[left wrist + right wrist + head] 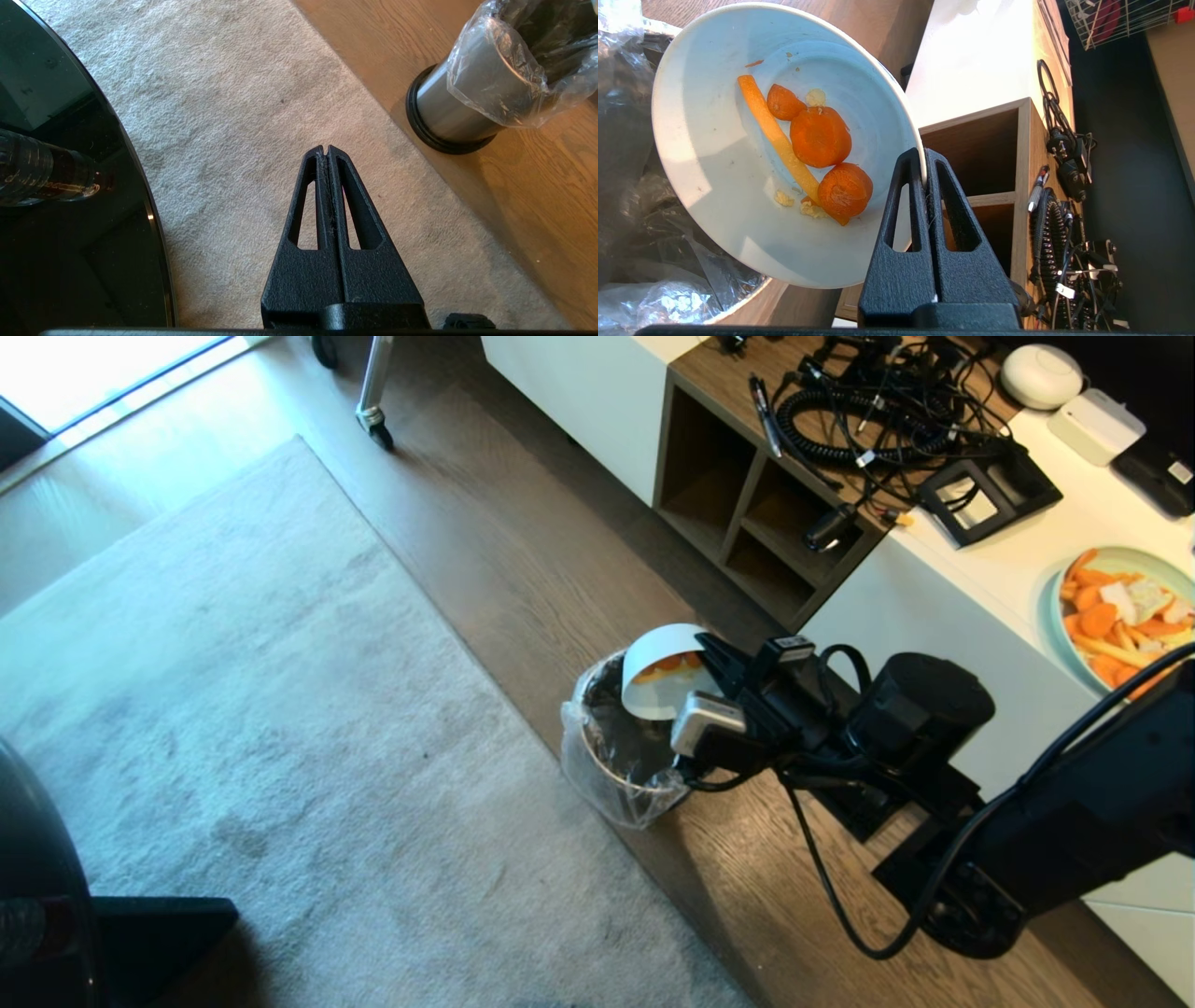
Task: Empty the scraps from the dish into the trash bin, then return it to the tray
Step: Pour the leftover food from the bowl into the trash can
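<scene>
The right gripper (923,161) is pinched on the rim of the dish (714,186), one finger inside the wall and the other outside, with the rim caught between the tips. From the fingertips the dish extends away from the hand, tipped steeply on its side so that its open face is turned toward the wrist camera. In the head view the right gripper (714,658) is seen reaching out from the arm on the right, and the dish (653,653) is held directly above the mouth of the bin (616,756), its opening angled downward.

The scraps (810,144) are seen lying against the inner wall of the tilted dish: round orange pieces, a long orange strip and a few pale crumbs. They are gathered on the half of the bowl nearer the fingers. Beyond the dish's far edge, the clear bag lining the bin (640,196) is visible, just under the lower rim.

The bin stands on the wood floor (523,551) at the edge of the rug (233,709), beside a white cabinet (943,607). On the cabinet top a green plate (1116,565) heaped with orange pieces is seen, well apart from the dish.

The left gripper (327,151) is held over the rug with its fingers pressed together on nothing; the bin (448,107) stands off to one side of it.
</scene>
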{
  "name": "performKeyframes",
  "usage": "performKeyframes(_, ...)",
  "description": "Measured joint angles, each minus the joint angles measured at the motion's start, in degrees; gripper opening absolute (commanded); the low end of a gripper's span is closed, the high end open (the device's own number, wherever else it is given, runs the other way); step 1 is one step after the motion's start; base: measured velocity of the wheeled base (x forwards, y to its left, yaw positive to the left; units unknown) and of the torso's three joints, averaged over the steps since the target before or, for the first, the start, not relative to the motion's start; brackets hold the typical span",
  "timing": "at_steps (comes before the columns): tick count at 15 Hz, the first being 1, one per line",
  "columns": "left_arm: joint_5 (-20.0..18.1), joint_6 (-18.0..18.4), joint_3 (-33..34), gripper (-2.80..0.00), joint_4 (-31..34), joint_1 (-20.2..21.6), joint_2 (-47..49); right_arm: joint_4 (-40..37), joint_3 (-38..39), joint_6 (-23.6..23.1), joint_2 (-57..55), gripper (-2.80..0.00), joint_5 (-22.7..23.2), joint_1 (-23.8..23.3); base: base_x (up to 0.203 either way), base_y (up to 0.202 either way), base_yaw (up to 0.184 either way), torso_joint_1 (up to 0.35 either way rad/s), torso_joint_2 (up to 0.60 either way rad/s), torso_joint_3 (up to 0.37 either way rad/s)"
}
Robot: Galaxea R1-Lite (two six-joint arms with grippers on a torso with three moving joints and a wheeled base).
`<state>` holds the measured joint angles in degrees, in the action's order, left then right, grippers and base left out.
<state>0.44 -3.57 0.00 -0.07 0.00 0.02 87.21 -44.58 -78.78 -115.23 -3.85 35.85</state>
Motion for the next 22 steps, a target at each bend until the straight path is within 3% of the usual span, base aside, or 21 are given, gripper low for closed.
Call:
performKeyframes(3, 0.0, 0.0, 0.0, -2.80, 0.0, 0.0, 0.0, 0.0, -0.8, 0.0, 0.0, -2.80, 0.0, -0.4, 0.000, 0.000, 0.000, 0.000, 0.00, 0.000)
performKeyframes(7, 0.0, 0.0, 0.0, -2.80, 0.0, 0.0, 0.0, 0.0, -7.4, 0.0, -0.1, -2.80, 0.3, -0.5, 0.000, 0.000, 0.000, 0.000, 0.00, 0.000)
performKeyframes(14, 0.0, 0.0, 0.0, -2.80, 0.0, 0.0, 0.0, 0.0, -7.7, -3.4, 3.0, -2.80, 10.4, 0.1, 0.000, 0.000, 0.000, 0.000, 0.00, 0.000)
performKeyframes(22, 0.0, 0.0, 0.0, -2.80, 0.0, 0.0, 0.0, 0.0, -4.1, -7.2, 4.4, -2.80, 18.4, 0.1, 0.000, 0.000, 0.000, 0.000, 0.00, 0.000)
